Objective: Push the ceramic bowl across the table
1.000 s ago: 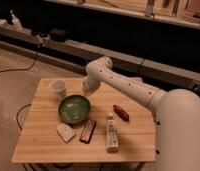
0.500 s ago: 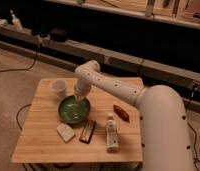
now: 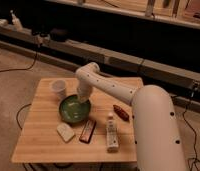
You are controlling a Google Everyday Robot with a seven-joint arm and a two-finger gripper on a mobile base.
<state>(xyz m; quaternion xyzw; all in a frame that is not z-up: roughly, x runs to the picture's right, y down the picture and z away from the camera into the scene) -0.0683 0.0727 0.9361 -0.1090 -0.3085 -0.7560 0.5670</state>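
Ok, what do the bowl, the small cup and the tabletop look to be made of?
The ceramic bowl: probably glazed ceramic, with a glossy green inside and a darker rim. The cup: plain white and dull; ceramic or plastic, the look leaves it open. The table: light wood, with faint plank lines and a pale, unpainted look. The pincer is at the bowl's far right rim.

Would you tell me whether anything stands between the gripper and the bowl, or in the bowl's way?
Nothing visible separates the gripper from the bowl; it is at the far rim. On the table, a white block and dark bar lie close in front; a cup stands behind-left.
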